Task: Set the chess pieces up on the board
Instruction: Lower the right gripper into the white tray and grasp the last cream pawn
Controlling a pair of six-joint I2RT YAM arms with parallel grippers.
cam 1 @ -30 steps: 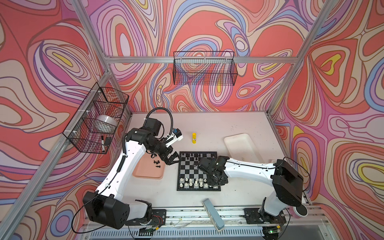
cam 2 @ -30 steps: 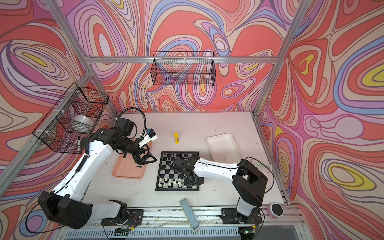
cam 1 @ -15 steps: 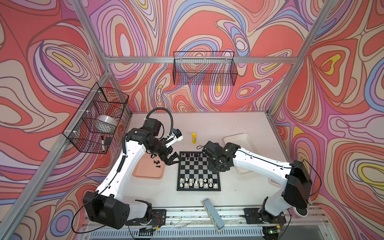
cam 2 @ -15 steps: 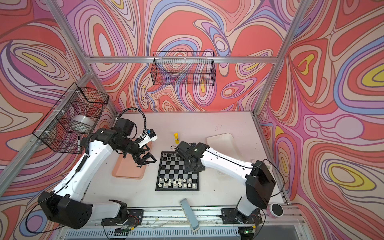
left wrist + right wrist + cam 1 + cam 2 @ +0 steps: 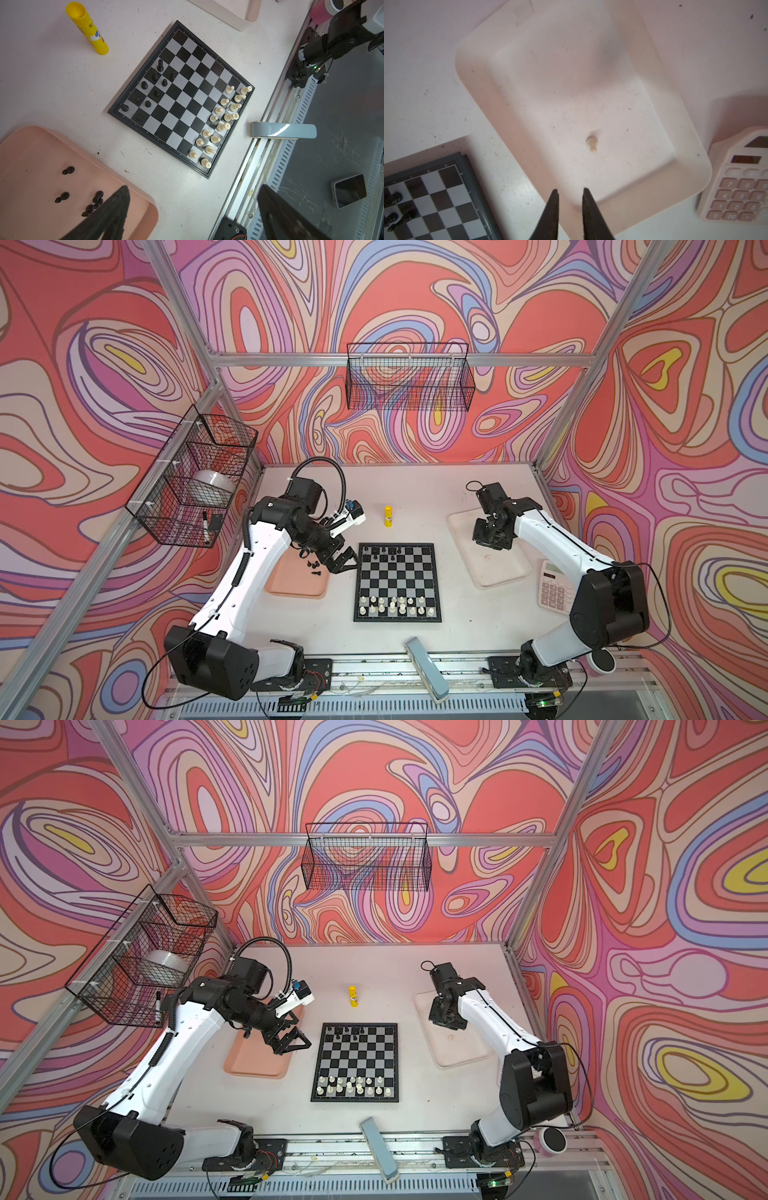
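R gripper (image 5: 570,189) had swung from board (image 5: 397,583) to white tray (image 5: 471,62), fingers narrowly apart, empty, above prob. last cream piece (image 5: 592,143); L gripper (image 5: 193,187) stayed wide open.

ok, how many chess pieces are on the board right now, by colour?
Cream-white pieces: 15
Black pieces: 10
Total on the board: 25

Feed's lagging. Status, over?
Left tool open at pink tray, black pieces inside. Right tool empty, slightly open, over white tray, one cream piece inside. Board partly set, nothing blocking.
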